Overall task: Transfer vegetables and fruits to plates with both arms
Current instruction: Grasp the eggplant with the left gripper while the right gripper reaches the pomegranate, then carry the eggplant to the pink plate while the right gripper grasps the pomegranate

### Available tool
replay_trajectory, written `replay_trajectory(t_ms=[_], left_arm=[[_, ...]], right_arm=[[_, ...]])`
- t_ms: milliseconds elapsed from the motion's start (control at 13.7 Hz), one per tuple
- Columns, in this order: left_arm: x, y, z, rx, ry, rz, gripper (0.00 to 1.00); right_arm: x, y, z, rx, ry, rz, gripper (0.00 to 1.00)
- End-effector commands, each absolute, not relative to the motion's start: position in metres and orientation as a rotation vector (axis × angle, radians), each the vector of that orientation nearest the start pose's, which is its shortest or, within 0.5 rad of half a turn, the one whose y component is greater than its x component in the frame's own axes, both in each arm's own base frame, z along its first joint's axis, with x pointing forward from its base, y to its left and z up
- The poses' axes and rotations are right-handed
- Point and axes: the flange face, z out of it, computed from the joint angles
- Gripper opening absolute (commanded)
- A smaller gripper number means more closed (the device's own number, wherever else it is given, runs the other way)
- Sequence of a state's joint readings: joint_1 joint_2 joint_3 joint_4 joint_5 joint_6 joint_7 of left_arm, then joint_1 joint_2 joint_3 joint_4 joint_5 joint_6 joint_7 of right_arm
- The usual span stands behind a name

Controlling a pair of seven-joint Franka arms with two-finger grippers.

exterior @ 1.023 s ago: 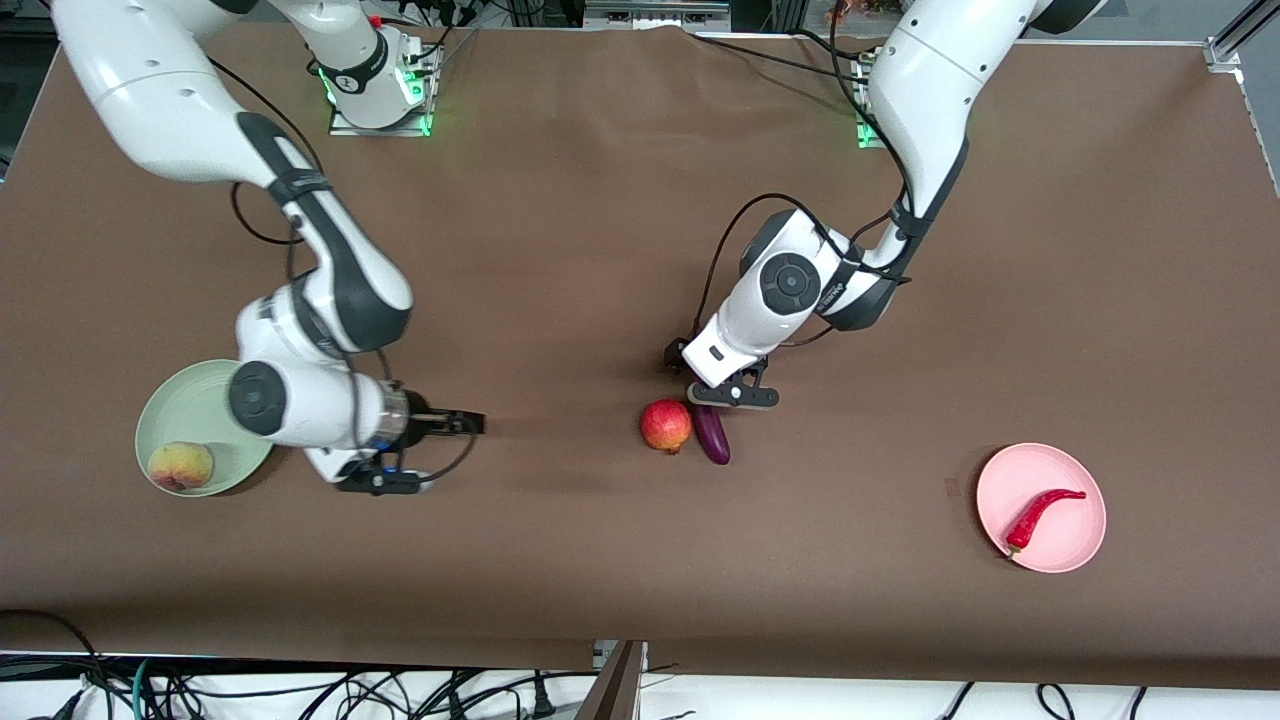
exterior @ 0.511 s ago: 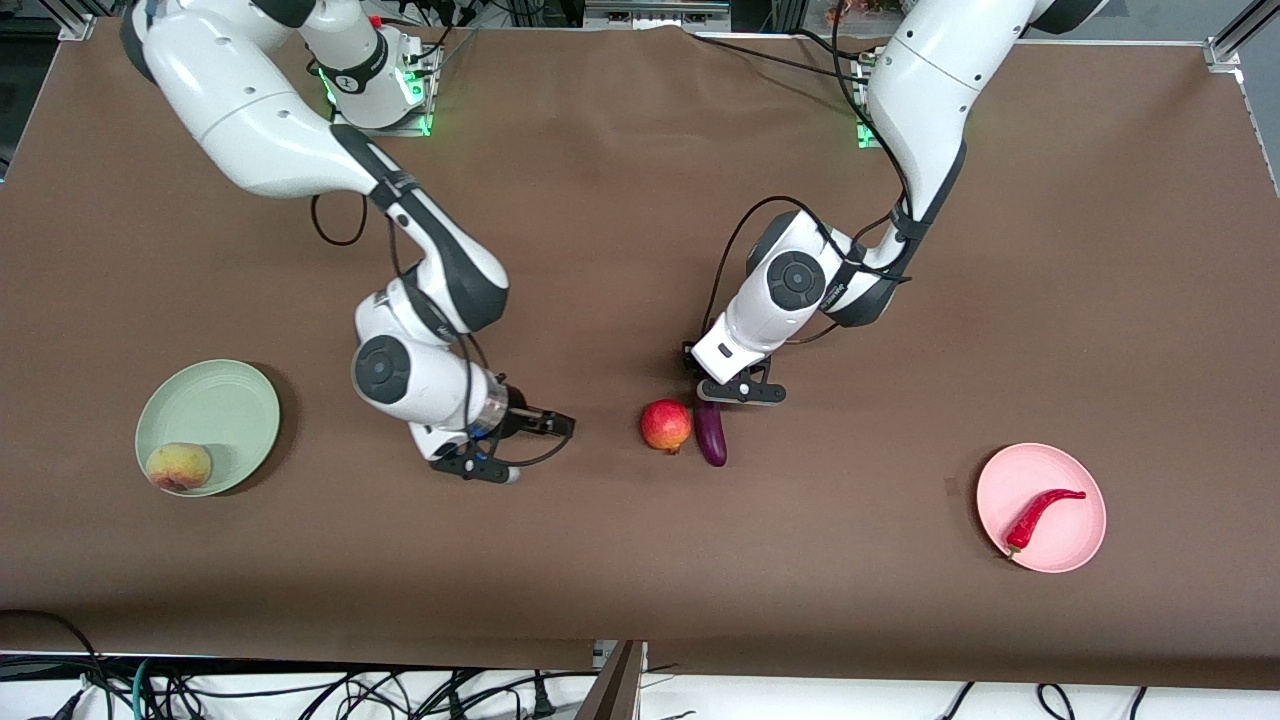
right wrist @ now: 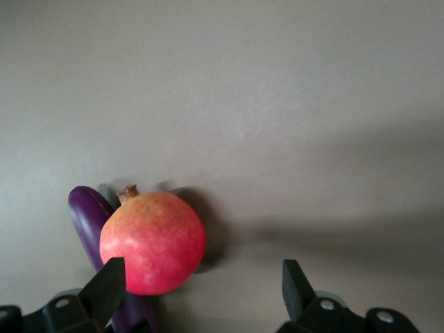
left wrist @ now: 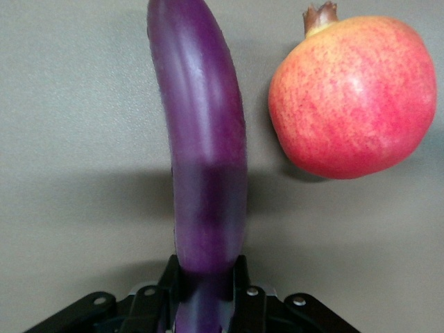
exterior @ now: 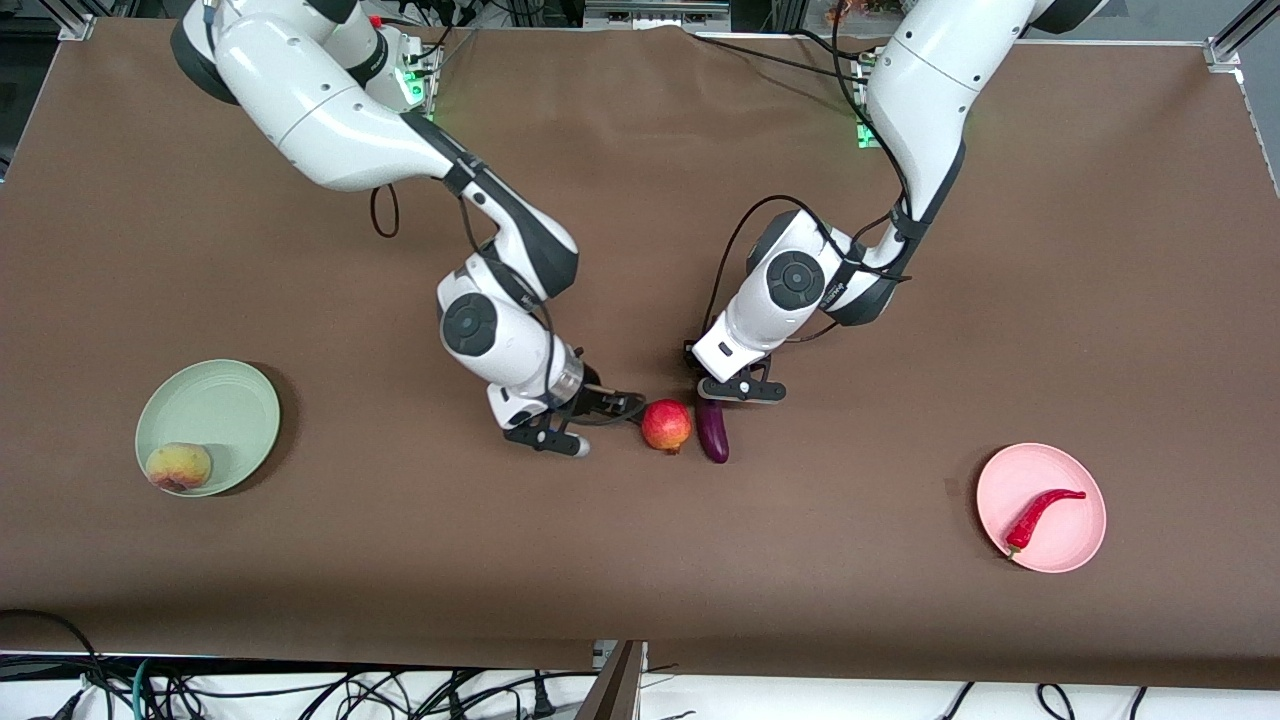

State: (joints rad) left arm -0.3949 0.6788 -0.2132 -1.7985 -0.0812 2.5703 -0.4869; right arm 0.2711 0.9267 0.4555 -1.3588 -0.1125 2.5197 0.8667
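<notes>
The purple eggplant (exterior: 713,437) and the red pomegranate (exterior: 666,426) lie side by side on the brown table. My left gripper (exterior: 716,400) is shut on the eggplant's end farther from the front camera; the left wrist view shows both fingers (left wrist: 239,277) pressed on the eggplant (left wrist: 205,159), with the pomegranate (left wrist: 354,97) beside it. My right gripper (exterior: 618,405) is open and low beside the pomegranate, on the side toward the right arm's end. In the right wrist view the pomegranate (right wrist: 152,243) sits near one finger (right wrist: 107,288). The peach (exterior: 179,466) lies on the green plate (exterior: 225,400). The red chili (exterior: 1040,510) lies on the pink plate (exterior: 1070,545).
The green plate stands toward the right arm's end of the table and the pink plate toward the left arm's end, the pink one nearer to the front camera than the pomegranate. Cables hang below the table's front edge.
My right arm has swung from beside the green plate across to the pomegranate. My left gripper has barely moved; the eggplant has turned a little straighter.
</notes>
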Motion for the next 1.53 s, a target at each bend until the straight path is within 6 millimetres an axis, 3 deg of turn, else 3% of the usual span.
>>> replay_trajectory(t_ms=[0,219,365,658,877,1023,1096,1242,1461], left_arm=[[0.561,-0.347,0.207,-3.304,-0.009,0.039,0.00],[0.594,-0.287,0.263,-3.181,0.111,0.007,0.00],[0.616,-0.257,0.282,-3.173,0.171,-0.006,0.00],[0.676,-0.156,0.326,-3.142,0.473,-0.151,0.05],[0.691,-0.087,0.327,-3.099,0.609,-0.170,0.05],[0.712,-0.037,0.315,-2.973,0.838,-0.175,0.05],[0.725,-0.002,0.308,-2.907,0.931,-0.171,0.05],[0.731,0.028,0.305,-2.838,1.082,-0.157,0.07],[0.712,0.062,0.278,-2.848,1.198,0.067,0.07]], right_arm=[[0.618,0.455,0.213,-2.712,0.409,-0.128,1.00],[0.612,0.467,0.206,-2.688,0.400,-0.174,1.00],[0.612,0.468,0.209,-2.681,0.402,-0.178,1.00],[0.610,0.477,0.215,-2.645,0.434,-0.199,1.00],[0.609,0.481,0.217,-2.635,0.430,-0.207,1.00],[0.602,0.490,0.218,-2.620,0.409,-0.225,1.00],[0.599,0.492,0.209,-2.626,0.400,-0.226,1.00],[0.593,0.498,0.197,-2.639,0.370,-0.274,1.00],[0.590,0.501,0.185,-2.638,0.354,-0.308,1.00]])
